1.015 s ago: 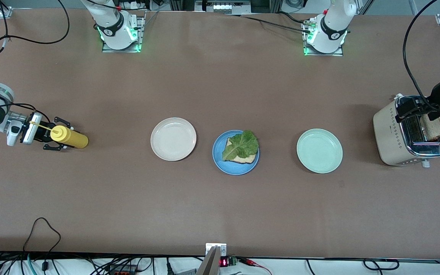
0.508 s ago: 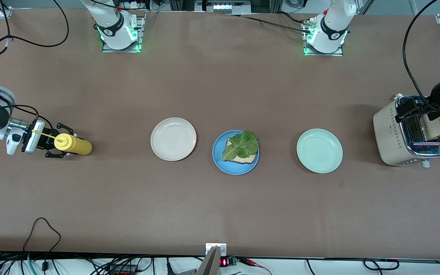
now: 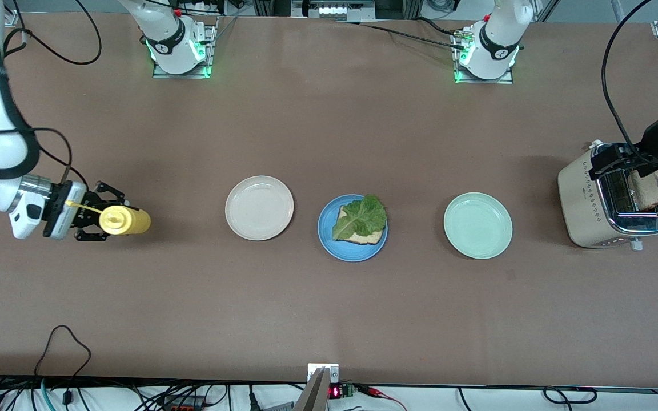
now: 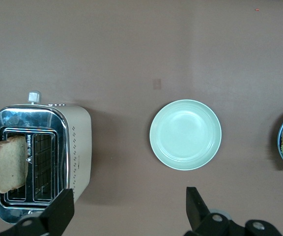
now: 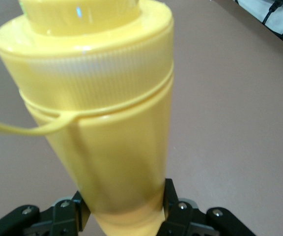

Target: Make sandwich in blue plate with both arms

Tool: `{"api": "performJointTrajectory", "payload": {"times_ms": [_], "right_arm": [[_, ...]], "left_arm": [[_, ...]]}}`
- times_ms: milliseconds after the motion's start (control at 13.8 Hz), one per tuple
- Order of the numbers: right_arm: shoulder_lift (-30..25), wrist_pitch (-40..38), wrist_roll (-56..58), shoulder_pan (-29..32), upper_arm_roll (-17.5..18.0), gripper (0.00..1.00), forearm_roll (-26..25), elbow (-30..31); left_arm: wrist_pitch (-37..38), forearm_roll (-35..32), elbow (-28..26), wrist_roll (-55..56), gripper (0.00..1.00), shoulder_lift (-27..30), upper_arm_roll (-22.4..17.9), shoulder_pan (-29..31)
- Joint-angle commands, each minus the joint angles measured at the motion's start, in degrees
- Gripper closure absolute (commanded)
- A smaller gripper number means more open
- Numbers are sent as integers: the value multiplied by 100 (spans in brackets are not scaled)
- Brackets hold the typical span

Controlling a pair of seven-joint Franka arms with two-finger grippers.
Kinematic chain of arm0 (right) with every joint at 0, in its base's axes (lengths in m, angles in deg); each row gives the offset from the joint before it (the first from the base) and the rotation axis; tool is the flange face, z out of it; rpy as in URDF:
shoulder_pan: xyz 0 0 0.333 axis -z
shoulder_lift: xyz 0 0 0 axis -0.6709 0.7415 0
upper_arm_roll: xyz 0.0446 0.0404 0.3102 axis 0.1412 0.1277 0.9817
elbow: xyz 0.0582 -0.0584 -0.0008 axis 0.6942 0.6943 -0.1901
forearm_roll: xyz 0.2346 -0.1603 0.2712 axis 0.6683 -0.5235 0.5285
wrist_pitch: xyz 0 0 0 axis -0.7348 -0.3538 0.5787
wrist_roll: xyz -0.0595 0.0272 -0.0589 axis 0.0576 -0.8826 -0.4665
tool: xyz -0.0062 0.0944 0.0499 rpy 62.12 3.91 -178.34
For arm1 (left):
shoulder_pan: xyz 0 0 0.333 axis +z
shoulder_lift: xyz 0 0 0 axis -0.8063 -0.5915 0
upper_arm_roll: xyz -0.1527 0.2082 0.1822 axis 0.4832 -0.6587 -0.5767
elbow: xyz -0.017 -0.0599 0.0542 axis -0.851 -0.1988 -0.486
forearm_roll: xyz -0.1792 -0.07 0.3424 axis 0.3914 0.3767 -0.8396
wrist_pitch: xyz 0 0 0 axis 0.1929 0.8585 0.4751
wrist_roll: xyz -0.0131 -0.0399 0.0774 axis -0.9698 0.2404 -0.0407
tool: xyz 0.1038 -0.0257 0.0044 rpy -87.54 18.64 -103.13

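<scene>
From the front camera I see the brown table [image 3: 329, 142] with wide bare surface toward the robots' bases and again toward the camera. Three plates sit in a row, each apart from the next: one cream plate [image 3: 259, 207], one blue plate [image 3: 340, 246] in the middle, one mint plate [image 3: 477, 225]. On the blue plate lies one bread slice [image 3: 363, 236] under one lettuce leaf [image 3: 360, 216], with no top slice on it. At the right arm's end, the right gripper [image 3: 96, 218] is clamped on one yellow squeeze bottle [image 3: 125, 221]. At the left arm's end, near the table's edge, one toaster [image 3: 592, 200] holds one slice of toast [image 3: 646, 190], and the left gripper [image 3: 637, 165] hangs over it.

In the left wrist view, I see the left gripper's fingers [image 4: 63, 211] spread wide and empty, over the table beside the toaster, with the toast standing up out of one slot and the mint plate well apart.

In the right wrist view, the bottle fills my frame, pinched between two black fingers [image 5: 170, 197] near its base, with bare table around it.
</scene>
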Motion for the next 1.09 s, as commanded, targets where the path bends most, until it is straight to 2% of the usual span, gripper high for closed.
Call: {"api": "performJointTrajectory", "payload": {"times_ms": [0,290,580,798,1015], "right_arm": [[-398,255,-1190,-575,-41,100,-500,132],[-557,519,-2861,-1472,-32,100,-1492,132],[-531,537,-4075,-2342,-23,100,-2625,132],[-382,537,-5094,-3106,-23,100,-3663,124],[30,529,-6079,-3853,-23,100,-4559,-112]], "left_arm": [[91,-2,22,-60,0,45,25,35],[74,59,22,-51,0,27,-1,35],[74,59,22,-51,0,27,-10,44],[30,77,30,-51,0,18,-27,44],[30,77,31,-51,0,10,-36,53]]}}
